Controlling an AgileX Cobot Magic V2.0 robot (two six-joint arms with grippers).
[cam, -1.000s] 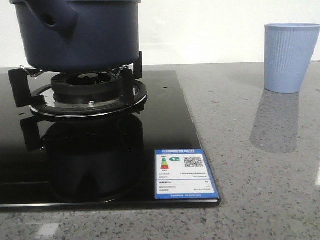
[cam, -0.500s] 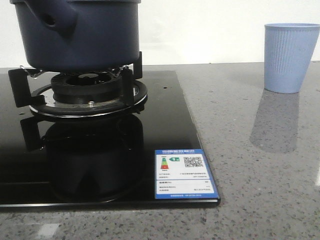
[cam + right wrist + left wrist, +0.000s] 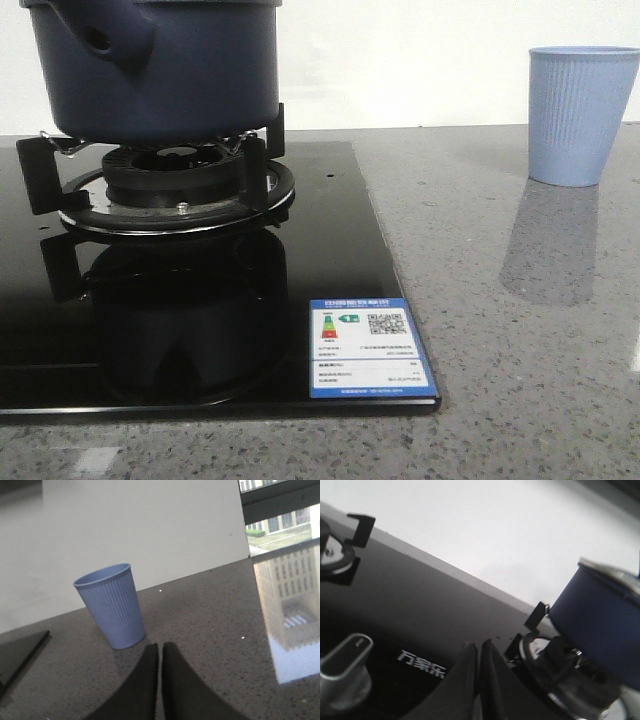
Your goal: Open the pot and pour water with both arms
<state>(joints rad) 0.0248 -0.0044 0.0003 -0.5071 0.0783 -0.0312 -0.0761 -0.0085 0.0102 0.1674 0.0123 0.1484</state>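
The big dark blue pot (image 3: 160, 65) sits on the burner (image 3: 178, 190) of a shiny black stove top (image 3: 330, 250), near the stove's back edge. The stove lies on a gray speckled counter (image 3: 500, 350), with a white wall (image 3: 400, 60) behind. A pale blue cup (image 3: 580, 115) stands toward the counter's back right. The left gripper (image 3: 479, 680) has its fingers pressed together over the stove. The right gripper (image 3: 160, 680) is pressed together too, near the cup.
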